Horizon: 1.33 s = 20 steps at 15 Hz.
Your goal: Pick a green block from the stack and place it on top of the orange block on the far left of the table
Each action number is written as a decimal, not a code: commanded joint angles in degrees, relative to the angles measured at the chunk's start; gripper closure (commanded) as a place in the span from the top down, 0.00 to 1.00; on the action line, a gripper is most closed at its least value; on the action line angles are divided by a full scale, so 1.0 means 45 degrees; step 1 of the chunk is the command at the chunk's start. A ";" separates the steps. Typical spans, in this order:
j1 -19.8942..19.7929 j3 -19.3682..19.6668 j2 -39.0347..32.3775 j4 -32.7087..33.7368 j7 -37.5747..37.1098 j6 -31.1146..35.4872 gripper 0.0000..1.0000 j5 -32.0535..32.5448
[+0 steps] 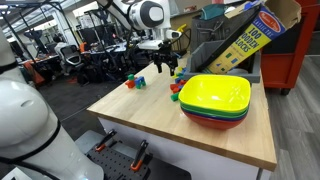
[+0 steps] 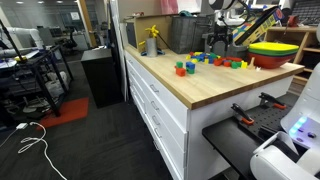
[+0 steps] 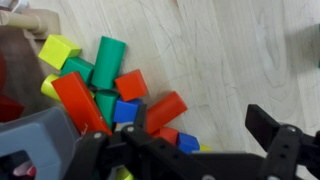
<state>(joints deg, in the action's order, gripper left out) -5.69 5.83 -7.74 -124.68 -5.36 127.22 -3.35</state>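
The stack is a loose cluster of toy blocks in the wrist view: a yellow cube (image 3: 57,50), a green block (image 3: 76,68) beside a green cylinder (image 3: 106,62), red blocks (image 3: 80,100), an orange-red cube (image 3: 130,85) and blue cubes (image 3: 125,111). My gripper (image 3: 205,128) is open and empty, hovering over the cluster's right edge. In both exterior views the gripper (image 1: 166,63) (image 2: 220,40) hangs just above the blocks on the table (image 1: 150,125). A separate small group with an orange-red block (image 1: 129,84) (image 2: 180,70) sits apart toward the table's end.
Stacked yellow, green and red bowls (image 1: 215,100) (image 2: 275,50) stand beside the blocks. A block box (image 1: 240,45) leans behind them. A silver cup holding a yellow toy (image 2: 152,40) and a dark bin (image 2: 185,33) stand at the table's back. The table edge (image 2: 175,95) drops off above white drawers.
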 commanded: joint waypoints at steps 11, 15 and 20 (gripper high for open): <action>-0.0614 0.0115 -0.0824 0.0066 0.2015 -0.0359 1.00 -0.0044; -0.0603 0.0013 -0.0388 -0.0142 0.2705 -0.0477 1.00 -0.0003; -0.0352 -0.0085 0.0983 -0.0910 0.2932 -0.0729 1.00 0.0270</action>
<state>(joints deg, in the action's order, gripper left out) -7.73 5.59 -9.22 -125.29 6.63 126.32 -2.97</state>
